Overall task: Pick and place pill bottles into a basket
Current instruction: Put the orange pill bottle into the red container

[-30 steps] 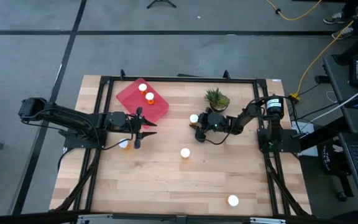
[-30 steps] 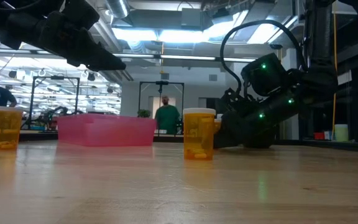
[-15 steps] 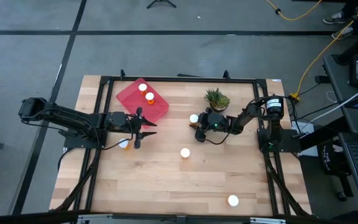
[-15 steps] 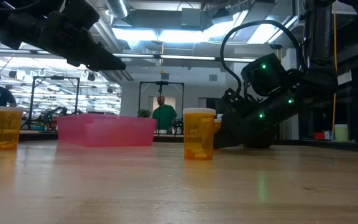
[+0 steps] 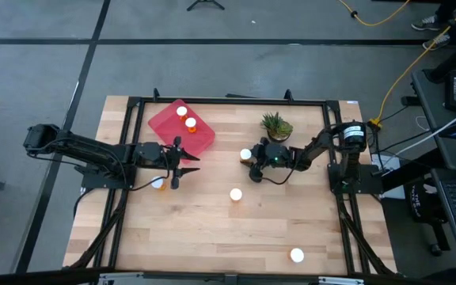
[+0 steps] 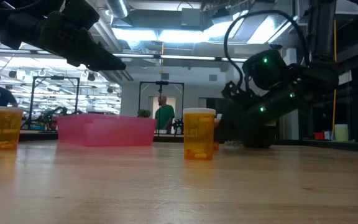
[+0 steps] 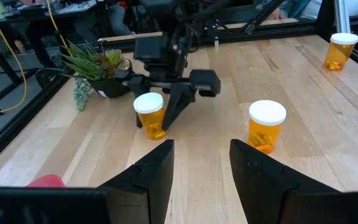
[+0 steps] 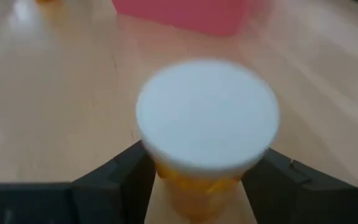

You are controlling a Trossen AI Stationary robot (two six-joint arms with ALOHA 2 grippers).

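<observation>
Right gripper (image 5: pixel 248 156): we find its fingers on either side of a pill bottle (image 5: pixel 246 153) near the plant (image 5: pixel 276 124). Left gripper (image 5: pixel 182 162): fingers apart, beside the basket (image 5: pixel 169 124).

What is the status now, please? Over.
Right claw part open around pill bottle near plant. Left claw open, empty, beside basket; two bottles already inside. Path to basket looks clear. Over.

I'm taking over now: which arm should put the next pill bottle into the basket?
Right. The right gripper already has its fingers on either side of a pill bottle near the potted plant. The left gripper hangs open and empty beside the red basket.
</observation>
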